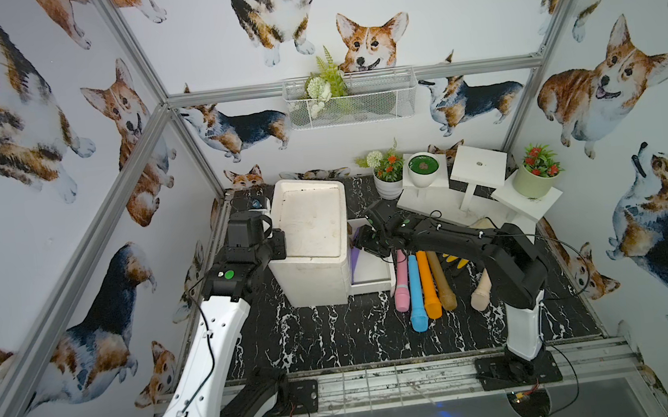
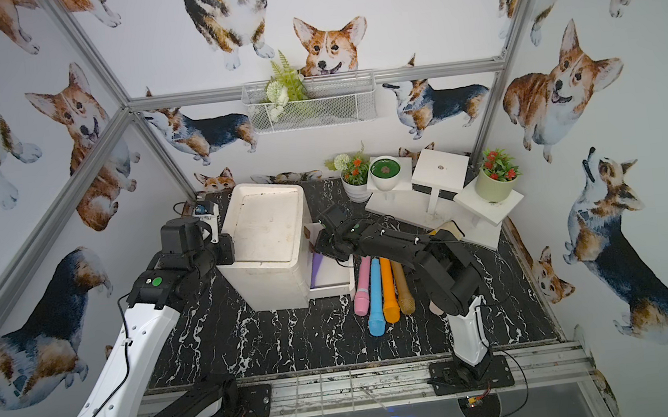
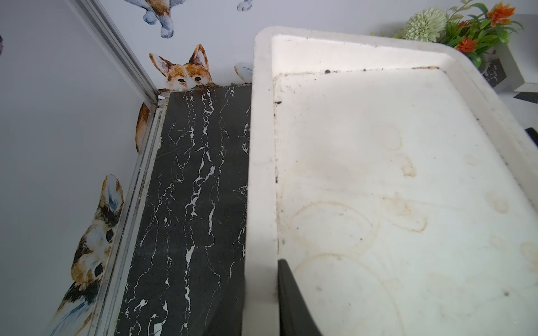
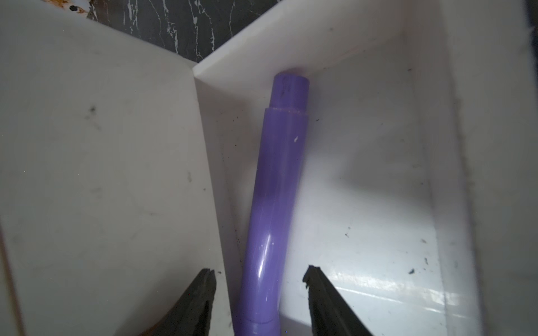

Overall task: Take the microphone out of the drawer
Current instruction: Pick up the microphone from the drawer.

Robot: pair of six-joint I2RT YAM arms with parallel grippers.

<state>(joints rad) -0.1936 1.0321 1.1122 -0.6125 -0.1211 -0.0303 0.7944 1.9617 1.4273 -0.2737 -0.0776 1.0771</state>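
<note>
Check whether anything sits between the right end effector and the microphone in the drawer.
Nothing visible does. The right end effector straddles the purple microphone with gaps both sides; the drawer wall beside it may crowd one finger.

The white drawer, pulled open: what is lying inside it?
One purple microphone lies on the drawer floor, one end against a drawer wall. The open right claw straddles it without touching. Its other end points toward the opposite wall.
</note>
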